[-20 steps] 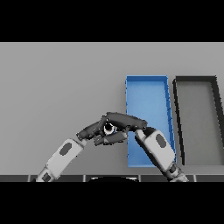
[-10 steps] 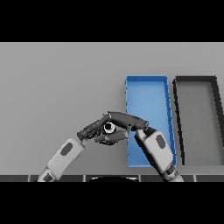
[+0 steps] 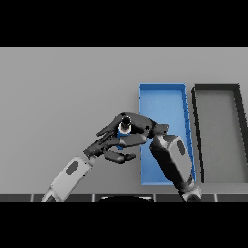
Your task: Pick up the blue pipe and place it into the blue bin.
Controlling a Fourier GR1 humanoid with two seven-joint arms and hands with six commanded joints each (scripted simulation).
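Your right robot hand (image 3: 138,130) held the blue pipe (image 3: 125,127), fingers curled round it, just off the left wall of the blue bin (image 3: 185,121), toward the bench's (image 3: 63,92) near edge. The pipe's pale end and bits of its blue body showed between the fingers. Your left robot hand (image 3: 109,145) lay just beside it, fingers relaxed and holding nothing. A dark bin (image 3: 194,126) stood beside the blue one, toward the bench's right edge.

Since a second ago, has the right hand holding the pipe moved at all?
Yes. The right hand, curled round the blue pipe, has risen slightly up the view and edged toward the blue bin, judged against the bin's left wall.
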